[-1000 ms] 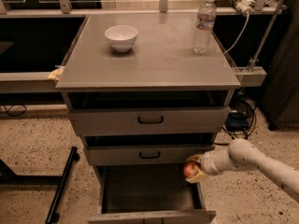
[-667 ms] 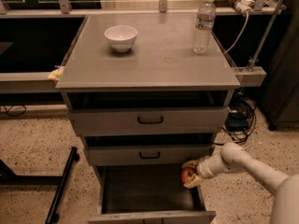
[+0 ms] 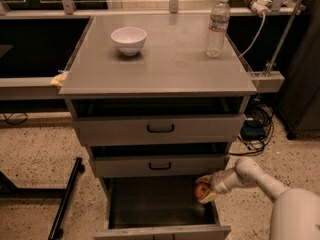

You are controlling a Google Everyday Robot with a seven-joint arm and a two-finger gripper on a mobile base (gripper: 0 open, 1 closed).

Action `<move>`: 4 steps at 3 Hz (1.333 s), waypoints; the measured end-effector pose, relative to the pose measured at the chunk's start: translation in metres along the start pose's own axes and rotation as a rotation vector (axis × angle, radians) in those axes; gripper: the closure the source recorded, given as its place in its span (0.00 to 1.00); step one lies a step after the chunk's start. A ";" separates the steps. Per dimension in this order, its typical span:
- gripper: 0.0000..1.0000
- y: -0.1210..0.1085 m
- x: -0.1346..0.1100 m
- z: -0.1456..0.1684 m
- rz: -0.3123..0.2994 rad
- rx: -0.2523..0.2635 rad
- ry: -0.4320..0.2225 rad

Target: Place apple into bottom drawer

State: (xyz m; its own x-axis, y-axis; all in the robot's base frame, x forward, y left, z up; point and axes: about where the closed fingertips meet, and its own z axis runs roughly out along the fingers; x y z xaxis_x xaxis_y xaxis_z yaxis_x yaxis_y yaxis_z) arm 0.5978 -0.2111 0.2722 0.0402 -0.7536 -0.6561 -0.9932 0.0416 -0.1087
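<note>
The robot's pale, tube-shaped arm [image 3: 252,176] is reaching in from the lower right of the frame. Its two-finger gripper [image 3: 204,189] is hanging over the right side of the open bottom drawer [image 3: 150,206], low in the middle of the frame. The yellowish fingers [image 3: 205,179] are closing from above and below on the small round red-orange apple [image 3: 201,191], so the apple is sitting clamped between them. It is hanging just inside the drawer's right wall, above the dark, flat metal floor.

The drawer is standing pulled out, its plain grey front panel showing at the bottom edge. Above it, two shallower grey metal drawers, the top drawer [image 3: 120,130] and the middle drawer [image 3: 125,166], are each carrying a black loop handle and standing slightly open.

On the smooth grey cabinet top [image 3: 165,66], a glossy white round bowl [image 3: 129,39] is sitting at upper left. A clear ribbed plastic water bottle [image 3: 218,28] is standing upright at upper right. Speckled stone flooring [image 3: 35,159] is showing at lower left.
</note>
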 end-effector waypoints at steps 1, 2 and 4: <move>1.00 0.011 0.002 0.006 -0.015 -0.019 -0.004; 1.00 0.022 0.031 0.029 -0.028 -0.020 -0.047; 1.00 0.027 0.056 0.043 -0.010 0.006 -0.114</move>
State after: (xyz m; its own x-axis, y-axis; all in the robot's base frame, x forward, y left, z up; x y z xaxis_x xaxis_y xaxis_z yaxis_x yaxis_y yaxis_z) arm 0.5776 -0.2241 0.2001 0.0624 -0.6746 -0.7355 -0.9920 0.0389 -0.1198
